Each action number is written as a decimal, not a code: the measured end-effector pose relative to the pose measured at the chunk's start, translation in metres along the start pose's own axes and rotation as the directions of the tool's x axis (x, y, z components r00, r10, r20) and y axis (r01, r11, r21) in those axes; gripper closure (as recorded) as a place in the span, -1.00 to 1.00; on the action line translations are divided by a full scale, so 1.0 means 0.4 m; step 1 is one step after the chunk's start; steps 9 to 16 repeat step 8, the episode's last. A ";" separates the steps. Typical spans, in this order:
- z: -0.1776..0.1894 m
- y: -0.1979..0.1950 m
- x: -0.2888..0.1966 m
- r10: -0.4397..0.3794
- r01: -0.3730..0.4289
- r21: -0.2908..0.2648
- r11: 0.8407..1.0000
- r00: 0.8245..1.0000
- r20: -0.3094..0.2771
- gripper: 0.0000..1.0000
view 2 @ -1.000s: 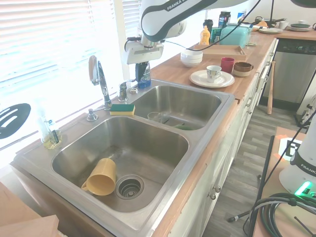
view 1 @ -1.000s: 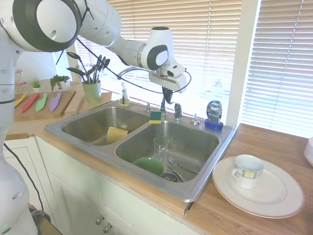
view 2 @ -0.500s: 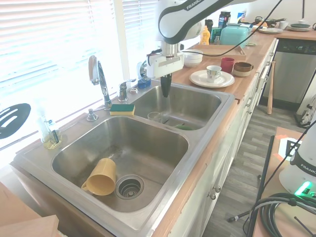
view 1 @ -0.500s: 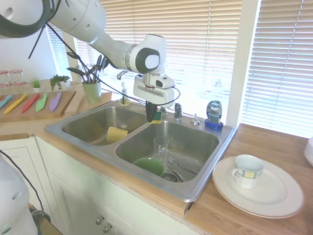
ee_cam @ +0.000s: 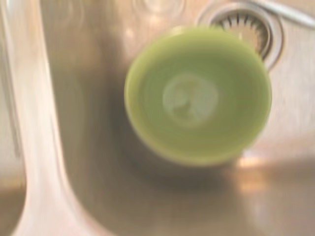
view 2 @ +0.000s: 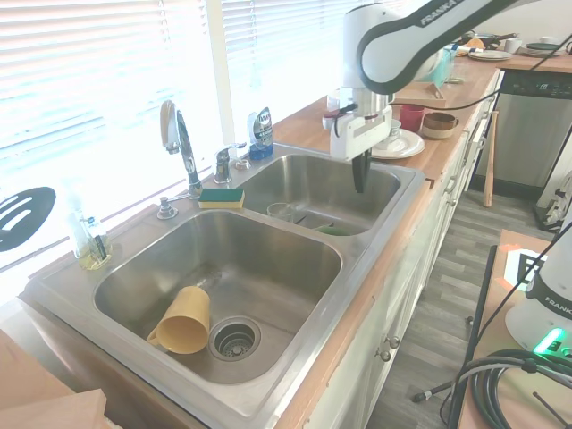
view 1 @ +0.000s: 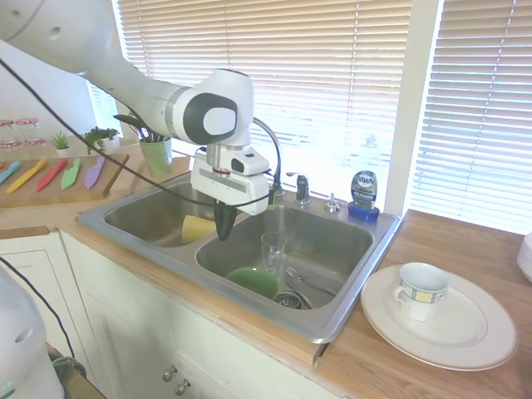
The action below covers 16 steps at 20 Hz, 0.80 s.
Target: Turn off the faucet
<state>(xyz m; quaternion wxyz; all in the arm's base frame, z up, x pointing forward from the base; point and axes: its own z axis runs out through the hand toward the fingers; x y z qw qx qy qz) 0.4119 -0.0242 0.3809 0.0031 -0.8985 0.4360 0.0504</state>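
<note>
Looking at the double-basin stainless steel sink (view 2: 393, 201), your white Franka arm (view 1: 125, 79) hangs over the basin holding the green bowl (view 1: 253, 281), not at the fixtures. Tall chrome gooseneck faucet (view 2: 178, 143) stands on the back rim behind the divider, near the window blinds (view 1: 332, 75); its long axis is upright, and the arch seems to curl toward the basins. In the first exterior view your arm hides most of the spout.

Small chrome lever handle (view 2: 223, 162) sits just beside the spout base on the soap-bottle side, with the yellow-green sponge (view 2: 221, 197) in front of it. Lever looks to lie roughly level, pointing out toward the basins. No running water that I can make out.

Black two-finger gripper (view 2: 359, 173) points straight down, fingers together, holding nothing.

If the lever needs work: you'd want to come in from above, clear of the gooseneck, and push the lever's free end, not the pivot. Don't mistake the small chrome knob cap (view 1: 332, 202) for it.

Wrist view shows the bowl (ee_cam: 197, 96) and drain (ee_cam: 246, 24).
</note>
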 end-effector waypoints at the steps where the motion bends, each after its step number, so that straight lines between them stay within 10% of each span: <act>1: -0.004 0.013 -0.019 -0.005 0.005 0.005 1.000 1.000 -0.006 -1.00; 16: -0.028 0.035 -0.090 -0.029 0.030 0.035 0.999 0.999 -0.032 -1.00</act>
